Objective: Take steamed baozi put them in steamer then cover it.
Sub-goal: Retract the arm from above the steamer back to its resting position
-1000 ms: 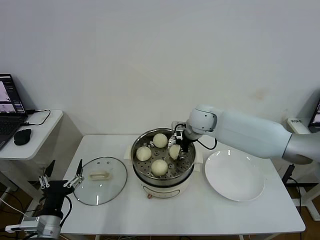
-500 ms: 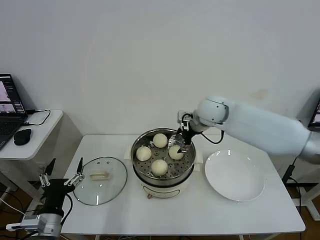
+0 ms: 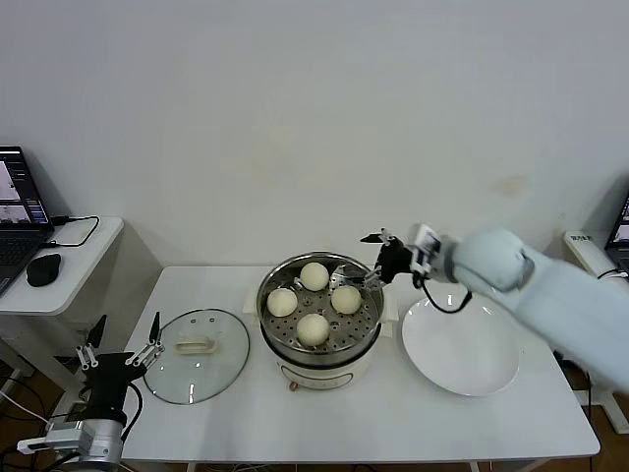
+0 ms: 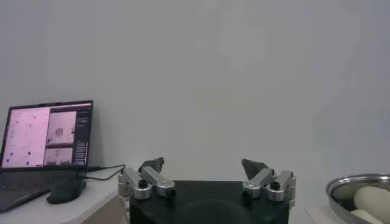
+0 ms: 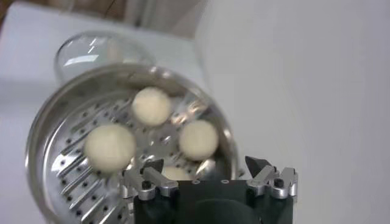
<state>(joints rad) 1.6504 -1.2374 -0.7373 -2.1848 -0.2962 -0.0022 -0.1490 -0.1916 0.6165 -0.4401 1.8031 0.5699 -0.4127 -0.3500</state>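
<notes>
all four buns sit inside the pot, on its holey tray. the lid lies flat on the surface, just beside the pot on the robot's left side. so the next job looks like putting the lid on the pot.

the thing that matters most is who is closer to the lid. the left gripper is just beside the lid, on the far side from the pot, and its fingers are wide apart with nothing in them. the lid's handle is a short bar in the middle of the glass, and it runs toward the pot. the handle lies between the left gripper and the pot, so the left arm looks like the better one to grab it.

the right gripper is up in the air by the pot's other edge, near the plate. its fingers are apart too and hold nothing. the pot stands between it and the lid.

the head view shows the lid and both arms together. the right wrist view looks down at buns in the pot and part of the lid behind it. the left wrist view shows only the pot's rim with buns, a laptop and the wall, not the lid.
</notes>
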